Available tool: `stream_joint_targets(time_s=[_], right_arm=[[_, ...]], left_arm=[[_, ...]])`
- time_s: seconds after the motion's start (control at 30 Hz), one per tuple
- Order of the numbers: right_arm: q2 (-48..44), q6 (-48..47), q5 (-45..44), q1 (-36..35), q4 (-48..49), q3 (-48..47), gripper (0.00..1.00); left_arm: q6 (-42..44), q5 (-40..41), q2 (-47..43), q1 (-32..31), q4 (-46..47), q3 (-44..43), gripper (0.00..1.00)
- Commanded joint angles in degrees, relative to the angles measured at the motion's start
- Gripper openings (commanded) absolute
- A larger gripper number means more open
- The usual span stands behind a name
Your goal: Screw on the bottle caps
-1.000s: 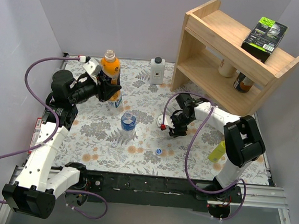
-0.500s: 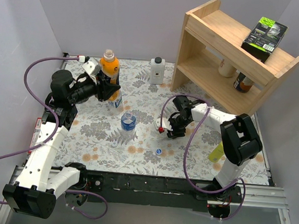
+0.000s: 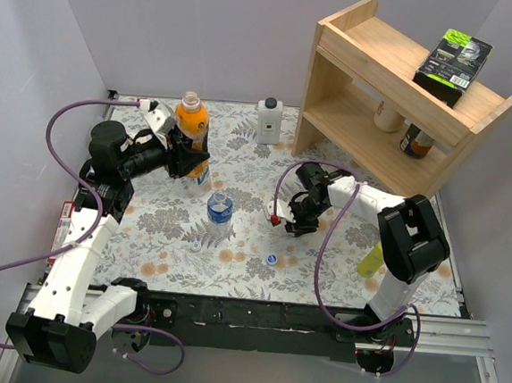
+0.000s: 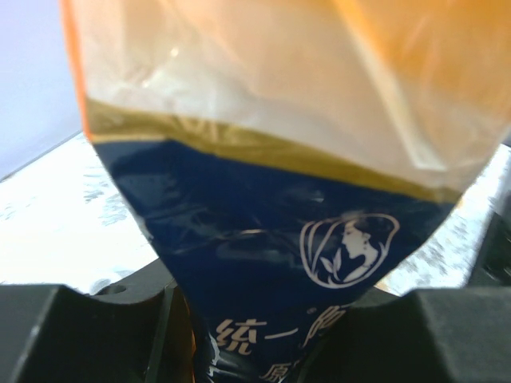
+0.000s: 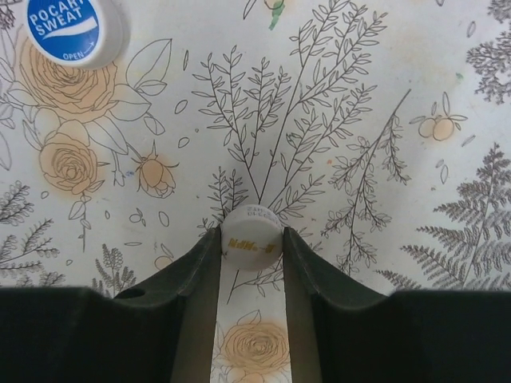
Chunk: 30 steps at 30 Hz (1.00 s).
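- Top view: a flat, matte, floral-printed white table cover (image 3: 137, 221) is enclosed by plain pale lilac walls (image 3: 252, 30). A light wooden two-tier shelf (image 3: 352, 119) is set at the far right. A clear plastic bottle with blue label (image 3: 219, 208) is stood uncapped mid-table. A round blue plastic cap (image 3: 272, 258) is laid near it, apart.
- Left wrist: a glossy orange-liquid plastic bottle with dark blue label (image 4: 271, 239) is clamped between the black fingers of the left gripper (image 4: 263, 339).
- Right wrist: a small whitish round cap (image 5: 252, 243) is pinched between the narrowed jaws of the right gripper (image 5: 252, 233), over the printed cover. The round blue plastic cap, printed "POCARI SWEAT", is seen top left.
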<state>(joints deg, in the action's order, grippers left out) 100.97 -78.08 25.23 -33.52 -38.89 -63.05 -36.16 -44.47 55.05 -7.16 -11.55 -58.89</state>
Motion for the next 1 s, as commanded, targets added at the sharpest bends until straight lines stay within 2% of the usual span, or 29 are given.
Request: stream_joint_targets(time_s=[0.0, 0.23, 0.3, 0.5, 0.67, 0.8, 0.97], right_arm=[[-6.9, 4.9, 3.4, -0.2, -5.2, -6.3, 0.33], [-16.7, 19.5, 10.2, -0.3, -14.6, -21.1, 0.3], [-18.3, 23.7, 10.9, -0.3, -16.2, -24.1, 0.3], [-19.2, 31.7, 11.9, -1.2, -20.6, -36.4, 0.29], [-18.4, 33.5, 13.4, -4.5, -22.9, -41.9, 0.29], [-18.4, 31.7, 12.3, -11.7, -23.9, -43.9, 0.29], [-16.4, 27.7, 11.7, -18.9, -27.0, -45.2, 0.29]], left_arm=[[-0.8, -10.5, 0.2, -0.1, 3.0, 1.1, 0.11], [-1.1, -14.9, -3.5, -10.6, 3.8, 4.4, 0.06], [-2.1, -14.9, -5.1, -11.2, 4.4, 6.8, 0.05], [9.2, -17.9, -11.5, -11.5, 2.9, 18.8, 0.01], [16.2, -20.3, -17.0, -13.5, 1.3, 30.8, 0.0], [22.0, -18.3, -20.8, -16.4, 0.7, 36.1, 0.0], [26.4, -16.4, -16.8, -17.5, -0.3, 37.9, 0.0]])
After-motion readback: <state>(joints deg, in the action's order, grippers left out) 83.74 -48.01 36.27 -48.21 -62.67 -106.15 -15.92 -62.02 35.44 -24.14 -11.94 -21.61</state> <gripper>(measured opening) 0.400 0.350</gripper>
